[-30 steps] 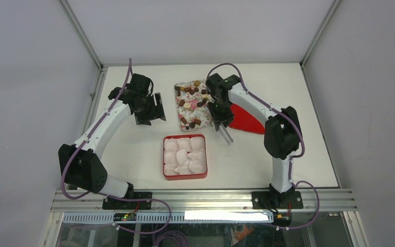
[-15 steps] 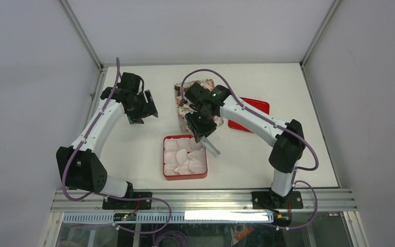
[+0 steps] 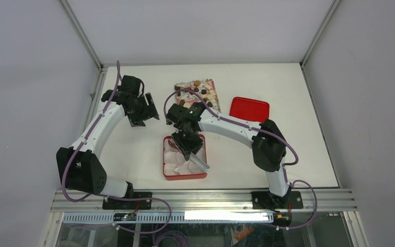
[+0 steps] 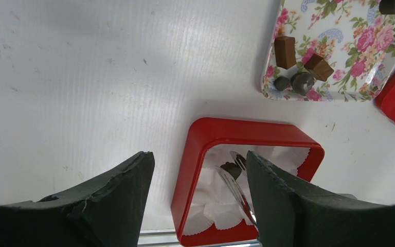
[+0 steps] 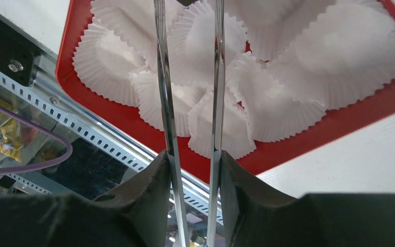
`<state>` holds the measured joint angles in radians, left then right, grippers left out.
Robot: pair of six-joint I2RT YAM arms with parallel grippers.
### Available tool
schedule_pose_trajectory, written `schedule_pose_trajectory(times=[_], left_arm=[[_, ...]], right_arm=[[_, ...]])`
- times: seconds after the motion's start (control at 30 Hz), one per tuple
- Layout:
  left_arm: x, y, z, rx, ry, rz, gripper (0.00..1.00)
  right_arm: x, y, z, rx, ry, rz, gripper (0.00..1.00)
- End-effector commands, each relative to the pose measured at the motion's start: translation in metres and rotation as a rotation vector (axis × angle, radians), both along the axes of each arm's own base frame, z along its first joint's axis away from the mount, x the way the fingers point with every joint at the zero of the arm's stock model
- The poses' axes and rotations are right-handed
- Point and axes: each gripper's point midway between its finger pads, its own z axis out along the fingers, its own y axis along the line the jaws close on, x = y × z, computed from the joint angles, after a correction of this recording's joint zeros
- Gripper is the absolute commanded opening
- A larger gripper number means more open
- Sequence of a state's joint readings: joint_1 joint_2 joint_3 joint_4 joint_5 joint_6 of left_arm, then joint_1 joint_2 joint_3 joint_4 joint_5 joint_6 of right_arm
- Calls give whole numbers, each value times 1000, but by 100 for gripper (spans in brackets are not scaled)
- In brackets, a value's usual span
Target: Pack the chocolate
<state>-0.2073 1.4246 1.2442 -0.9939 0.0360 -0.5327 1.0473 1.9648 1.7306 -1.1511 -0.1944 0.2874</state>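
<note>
Several small brown and tan chocolate pieces [image 3: 199, 95] lie on a floral tray [image 3: 209, 84] at the back; some show in the left wrist view [image 4: 285, 51]. My right gripper [image 3: 185, 140] is shut on metal tongs [image 5: 165, 103] and hangs over the red box [image 3: 166, 172] of white paper cups [image 5: 288, 92]. In the left wrist view the tongs [image 4: 235, 189] have a dark chocolate piece [image 4: 231, 168] between their tips, low over the cups. My left gripper [image 3: 143, 116] is open and empty above the bare table, left of the tray.
A red lid [image 3: 249, 109] lies flat to the right of the floral tray. The red box sits close to the table's near edge, with the metal rail [image 5: 82, 128] just beyond it. Grey walls enclose the table.
My right arm has swung from the floral tray toward the near left, bringing the tongs over the red box. The left gripper shifted slightly left and then stayed put.
</note>
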Motion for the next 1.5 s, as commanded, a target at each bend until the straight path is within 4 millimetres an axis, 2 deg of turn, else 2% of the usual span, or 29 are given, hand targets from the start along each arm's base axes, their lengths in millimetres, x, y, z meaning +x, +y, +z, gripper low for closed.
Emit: schedule_pose_trajectory(times=[0.0,0.3,0.57,0.67,0.73,0.83,0.9,1.07,1.27,1.47], left_arm=[[6,0,16,-33,-74,12,68],[4,-1,11,-30,-65,-1,69],[6,-2,10,-33,-65,-3,69],[6,-2,11,-34,-69,-4,69],[6,-1,13,-32,-74,-2,69],[6,0,14,-26,-79,-2,69],[6,0,14,-27,-80,-1,69],[6,-2,12,-37,-78,-2,69],[8,-4,12,-48,-79,-5,69],[9,-5,13,-51,-79,-7,69]], right_arm=[[0,19,8,59,-7,6,21],[2,21,7,57,-10,9,38],[4,23,13,63,-22,12,43],[9,22,28,75,-63,11,41],[18,17,45,86,-120,6,40],[37,3,66,93,-180,-34,40],[52,-11,72,87,-207,-70,40],[85,-56,62,1,-213,-153,39],[110,-88,41,-91,-143,-164,40],[121,-96,23,-153,-87,-117,40]])
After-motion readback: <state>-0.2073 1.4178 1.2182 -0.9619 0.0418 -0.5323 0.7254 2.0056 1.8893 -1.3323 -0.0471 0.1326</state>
